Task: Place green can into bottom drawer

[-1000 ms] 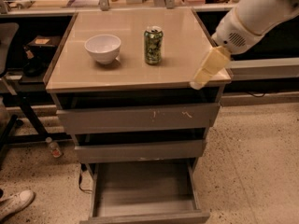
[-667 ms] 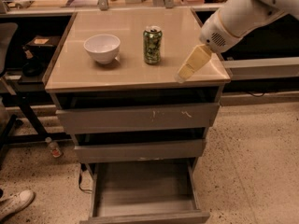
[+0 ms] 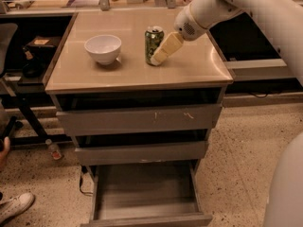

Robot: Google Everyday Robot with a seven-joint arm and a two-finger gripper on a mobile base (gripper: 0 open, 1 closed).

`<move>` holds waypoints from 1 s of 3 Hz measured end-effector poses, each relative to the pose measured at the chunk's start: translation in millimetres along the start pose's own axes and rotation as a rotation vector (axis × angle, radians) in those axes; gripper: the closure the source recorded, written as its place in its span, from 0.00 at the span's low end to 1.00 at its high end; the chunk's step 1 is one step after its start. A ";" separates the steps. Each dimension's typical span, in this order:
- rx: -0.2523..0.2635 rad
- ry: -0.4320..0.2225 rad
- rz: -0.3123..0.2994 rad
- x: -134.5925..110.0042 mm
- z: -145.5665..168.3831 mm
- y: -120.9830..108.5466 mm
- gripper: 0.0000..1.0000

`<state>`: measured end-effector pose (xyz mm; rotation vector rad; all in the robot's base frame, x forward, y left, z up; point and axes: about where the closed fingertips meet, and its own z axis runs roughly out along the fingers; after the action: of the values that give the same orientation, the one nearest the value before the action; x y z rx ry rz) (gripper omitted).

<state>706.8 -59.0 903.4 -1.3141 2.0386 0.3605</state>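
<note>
The green can (image 3: 152, 42) stands upright on the tan cabinet top (image 3: 189, 70), right of centre slightly toward the front. My gripper (image 3: 161, 53) reaches in from the upper right and its cream-coloured tip sits at the can's right side, at or touching it. The bottom drawer (image 3: 147, 212) is pulled out at the foot of the cabinet; its tray shows nothing inside. The two upper grey drawers (image 3: 139, 119) are pushed in or only slightly out.
A white bowl (image 3: 102, 48) stands on the cabinet top left of the can. A dark desk and black chair frame (image 3: 23, 103) stand to the left. A person's white shoe (image 3: 14, 206) is on the floor at lower left. A counter runs behind.
My gripper has moved left across the cabinet top, from its right edge up to the right side of the green can. The can, bowl and drawers have not moved.
</note>
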 end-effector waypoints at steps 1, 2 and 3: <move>-0.004 -0.005 -0.001 4.4 3.4 -2.7 0.00; 0.019 -0.026 0.007 1.2 11.4 -20.8 0.00; 0.034 -0.056 0.012 -11.3 19.7 -37.0 0.00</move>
<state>750.1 -56.9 901.1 -1.2581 1.9987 0.3625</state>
